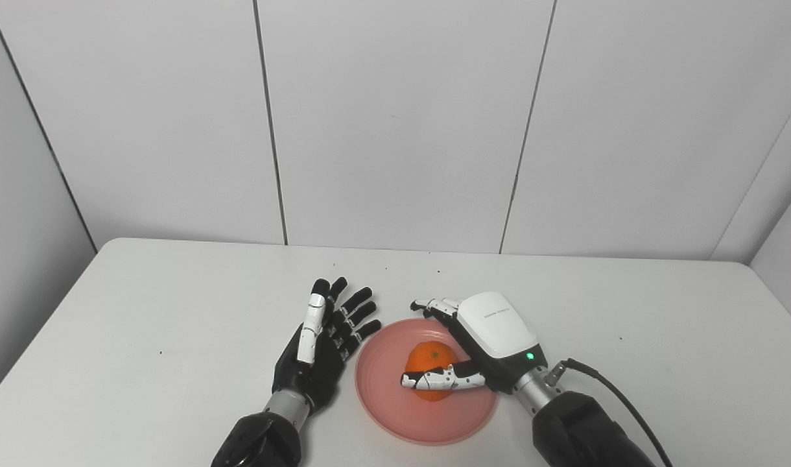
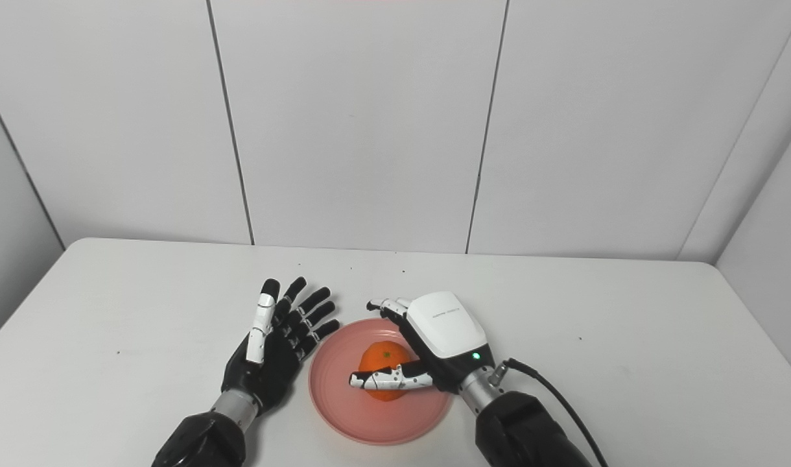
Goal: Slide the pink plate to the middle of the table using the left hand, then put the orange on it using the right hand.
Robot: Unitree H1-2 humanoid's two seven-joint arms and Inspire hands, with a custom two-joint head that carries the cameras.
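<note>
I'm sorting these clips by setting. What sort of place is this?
Probably a robot test booth or lab, not a home: a bare white table walled in by plain white panels, holding only a pink plate and an orange as props.

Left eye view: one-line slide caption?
Right hand around the orange on the pink plate; left hand open beside it.

- The pink plate (image 1: 426, 402): round, shallow, smooth, lying flat on the white table near its front edge, roughly central left to right.
- The orange (image 1: 429, 364): round and bright, its small dark stem spot facing up, sitting on the plate, slightly behind the plate's centre.
</note>
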